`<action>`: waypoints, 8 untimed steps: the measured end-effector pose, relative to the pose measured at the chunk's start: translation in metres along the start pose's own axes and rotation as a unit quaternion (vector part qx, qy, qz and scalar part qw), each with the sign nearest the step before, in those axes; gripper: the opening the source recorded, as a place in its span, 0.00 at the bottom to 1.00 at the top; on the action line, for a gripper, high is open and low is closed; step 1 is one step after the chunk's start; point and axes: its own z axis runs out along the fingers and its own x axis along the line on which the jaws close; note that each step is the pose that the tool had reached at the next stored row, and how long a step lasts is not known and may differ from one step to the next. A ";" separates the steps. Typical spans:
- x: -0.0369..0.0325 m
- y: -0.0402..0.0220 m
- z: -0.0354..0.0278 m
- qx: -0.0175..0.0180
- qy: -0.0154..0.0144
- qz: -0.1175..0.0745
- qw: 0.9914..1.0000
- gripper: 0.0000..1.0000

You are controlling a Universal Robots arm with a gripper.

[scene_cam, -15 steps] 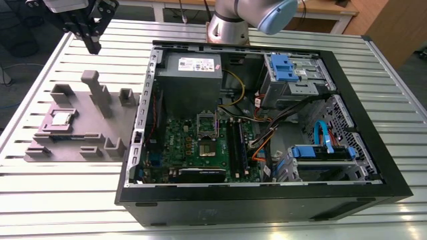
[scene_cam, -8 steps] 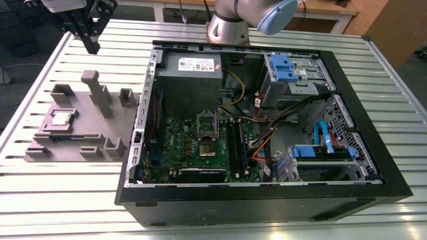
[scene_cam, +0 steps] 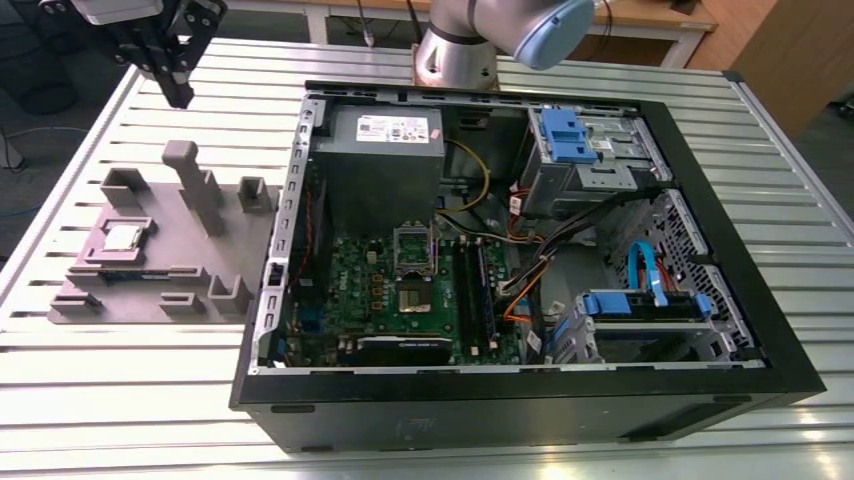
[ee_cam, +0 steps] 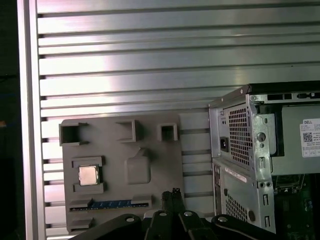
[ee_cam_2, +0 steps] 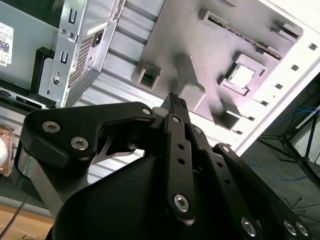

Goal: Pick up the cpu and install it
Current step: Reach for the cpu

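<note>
The cpu [scene_cam: 124, 237] is a small silver square lying flat in a recess of the mauve-grey tray [scene_cam: 167, 285], left of the computer case in the exterior view. Both wrist views show the cpu [ee_cam_2: 242, 76] [ee_cam: 88, 175] in its recess as well. My gripper [scene_cam: 176, 92] hangs high above the table behind the tray, well apart from the chip. Its black fingers [ee_cam_2: 173, 101] meet at the tips and hold nothing; the fingertips [ee_cam: 173, 193] point toward the tray. The metal-framed socket [scene_cam: 414, 250] sits on the green motherboard inside the case.
The open black computer case [scene_cam: 534, 405] fills the middle and the exterior view's right of the slatted metal table [scene_cam: 160, 380]. Tall upright blocks [scene_cam: 187, 180] rise from the tray. The arm's base [scene_cam: 461, 50] stands behind the case. A power supply [scene_cam: 380, 130] sits in the case's far corner.
</note>
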 end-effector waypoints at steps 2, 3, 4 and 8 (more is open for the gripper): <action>0.0016 -0.0001 0.0000 0.000 0.000 0.000 1.000 0.10; 0.0022 -0.0001 -0.0001 0.000 0.000 0.000 1.000 0.10; 0.0029 -0.0002 0.0000 0.000 0.000 0.000 1.000 0.10; 0.0049 -0.0004 0.0000 0.000 0.000 0.000 1.000 0.10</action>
